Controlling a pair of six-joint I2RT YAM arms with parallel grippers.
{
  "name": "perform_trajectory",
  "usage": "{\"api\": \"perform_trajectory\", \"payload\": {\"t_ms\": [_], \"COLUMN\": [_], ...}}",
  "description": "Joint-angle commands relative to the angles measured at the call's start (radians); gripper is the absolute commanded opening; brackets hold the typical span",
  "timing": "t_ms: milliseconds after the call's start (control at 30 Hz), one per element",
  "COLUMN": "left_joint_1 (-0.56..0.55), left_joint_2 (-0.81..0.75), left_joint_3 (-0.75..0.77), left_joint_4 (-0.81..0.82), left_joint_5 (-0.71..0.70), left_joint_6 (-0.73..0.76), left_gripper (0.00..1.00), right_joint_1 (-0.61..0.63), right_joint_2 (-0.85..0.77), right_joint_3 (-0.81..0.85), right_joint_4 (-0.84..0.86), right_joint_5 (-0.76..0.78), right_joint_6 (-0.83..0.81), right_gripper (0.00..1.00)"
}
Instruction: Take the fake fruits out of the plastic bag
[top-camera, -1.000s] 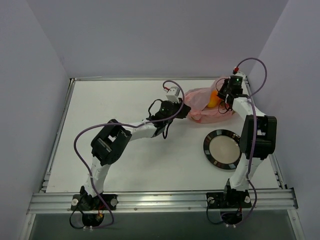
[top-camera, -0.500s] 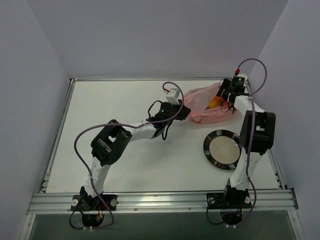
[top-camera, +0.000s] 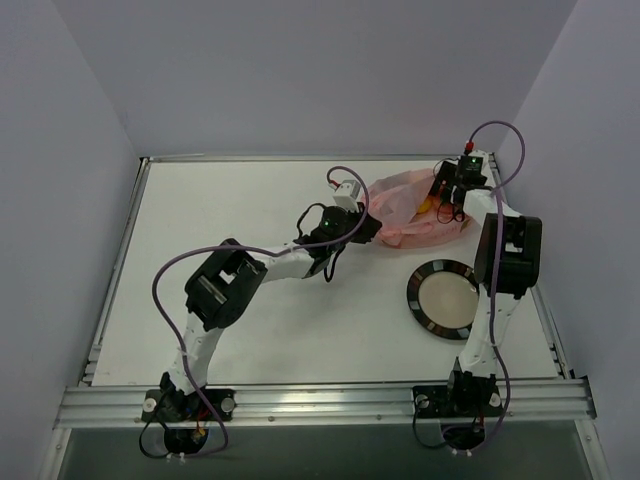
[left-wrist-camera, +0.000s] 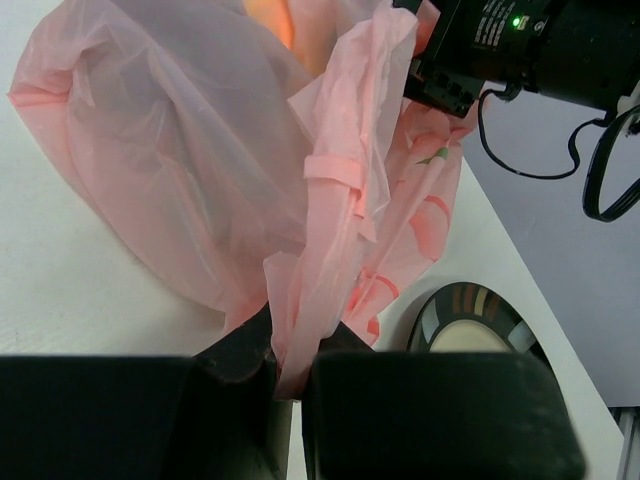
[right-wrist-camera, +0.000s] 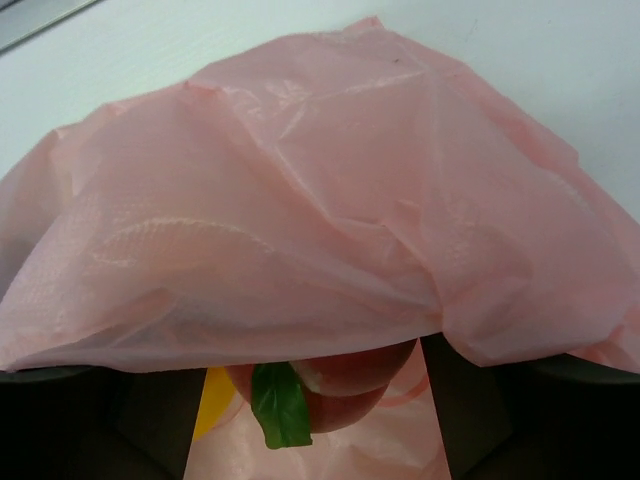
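Top external view is giving us the plastic bag lying crumpled at the far right of the worktop, with both arms reaching to it, one from each side. Left claw is clamping tight on a bunched fold of the pink film. The left wrist camera is showing that fold rising straight up out of the closed jaws while the rest of the bag is billowing off to the left. Right claw is standing wide at the bag's mouth, its dark fingers sitting well apart and a sheet of film draping over the top of them. Between those fingers a red peach with a green leaf is showing, apparently touching neither one. The yellow-orange fruit is peeking out just beside it on the left, and both are lying inside the bag. Round black-rimmed plate is sitting near the bag, toward the arm bases and not touching it.
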Motion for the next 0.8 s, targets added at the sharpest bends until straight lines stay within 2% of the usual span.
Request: {"api": "perform_trajectory", "payload": {"t_ms": [0, 33, 133, 167, 300, 500, 767], "left_joint_1": [0.0, 0.0, 0.0, 0.0, 0.001, 0.011, 0.034], "left_joint_2": [-0.002, -0.002, -0.001, 0.001, 0.004, -0.001, 0.007], "left_joint_3": [0.038, 0.041, 0.048, 0.061, 0.087, 0.111, 0.148], "left_joint_4": [0.051, 0.049, 0.046, 0.045, 0.034, 0.011, 0.0], "left_joint_5": [0.013, 0.013, 0.017, 0.017, 0.011, -0.018, -0.032], "left_joint_6": [-0.013, -0.013, -0.007, -0.006, -0.002, 0.001, -0.012], "left_gripper": [0.02, 0.02, 0.02, 0.02, 0.02, 0.02, 0.02], "right_joint_1": [0.005, 0.01, 0.021, 0.021, 0.024, 0.038, 0.048], "right_joint_2": [0.028, 0.02, -0.056, -0.084, -0.249, -0.412, -0.639], "right_joint_3": [0.038, 0.035, -0.008, -0.025, -0.14, -0.329, -0.481], "right_joint_4": [-0.008, 0.009, 0.046, 0.053, 0.106, 0.185, 0.175], "right_joint_5": [0.024, 0.024, 0.011, -0.012, -0.084, -0.146, -0.125], "right_joint_6": [-0.003, -0.003, 0.009, 0.015, 0.077, 0.152, 0.209], "right_gripper": [0.68, 0.51, 0.32, 0.3, 0.29, 0.28, 0.26]}}
